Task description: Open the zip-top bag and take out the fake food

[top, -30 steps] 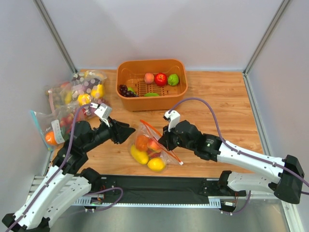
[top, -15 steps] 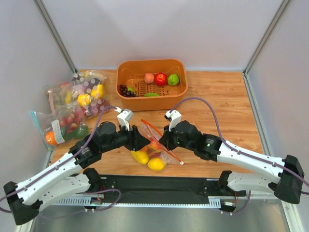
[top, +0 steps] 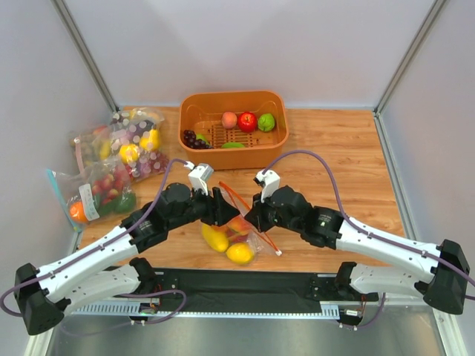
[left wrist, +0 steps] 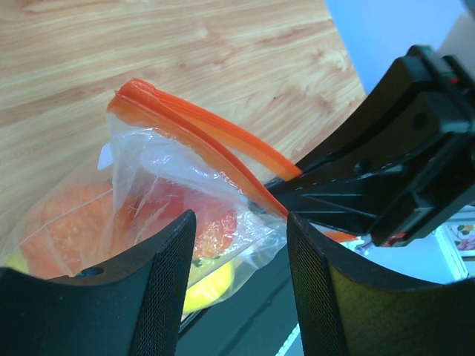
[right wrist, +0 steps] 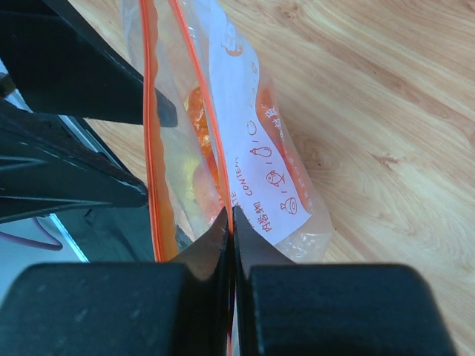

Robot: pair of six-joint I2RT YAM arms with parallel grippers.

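Pinching: the right tool [right wrist: 230, 216] has its fingers pressed together on one lip of the clear crinkly plastic zip-top bag [right wrist: 256, 174], close beside the orange-red zip strip [right wrist: 151, 148].
Other side: the left tool [left wrist: 239, 226] has its fingers apart, and the bag's free lip sits in the gap, not yet clamped.
Mouth: the two zip tracks look parted in the upper left of the right wrist view; how far the split runs I cannot tell.
Bag's place: lower centre of the top view, between both arms, with its bottom apparently resting on the wooden tabletop [top: 334, 148].
Contents: glossy plastic fake food [top: 239, 252], yellow, orange and red pieces, all inside.
Risk, slip: the thin film could slide out of the right pinch once it is pulled.
Risk, wrong layer: if the left fingers close over both lips, the mouth would be held shut.
Risk, spill: lifting while tugging could tip the fruit out, and it could roll off the near edge.
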